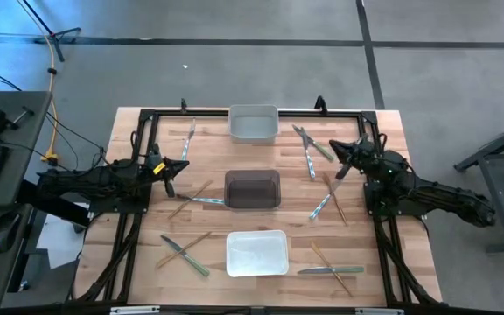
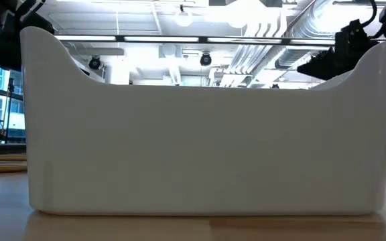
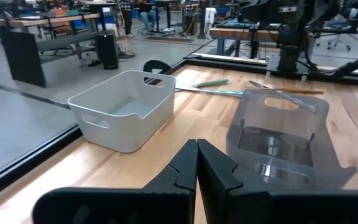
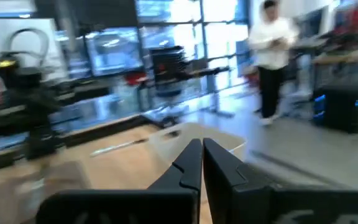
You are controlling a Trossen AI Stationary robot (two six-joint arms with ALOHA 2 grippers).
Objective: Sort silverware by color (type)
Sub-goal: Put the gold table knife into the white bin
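Note:
Silverware lies scattered on the wooden table in the high view. There is a silver piece (image 1: 189, 140) at far left, a tan and silver pair (image 1: 192, 199) at mid left, and a green and tan pair (image 1: 183, 252) at near left. On the right are a green and silver pair (image 1: 310, 145) far, a silver and tan pair (image 1: 328, 199) in the middle, and a green and tan pair (image 1: 332, 269) near. My left gripper (image 1: 171, 168) (image 3: 196, 167) is shut, left of the dark bin. My right gripper (image 1: 339, 163) (image 4: 202, 163) is shut, beside the far-right utensils.
Three bins stand in a row down the table's middle: a pale one (image 1: 253, 123) far, a dark translucent one (image 1: 252, 189) in the centre, and a white one (image 1: 256, 252) near, which fills the low view (image 2: 200, 134). A black frame edges the table. A person (image 4: 271, 56) stands in the room beyond.

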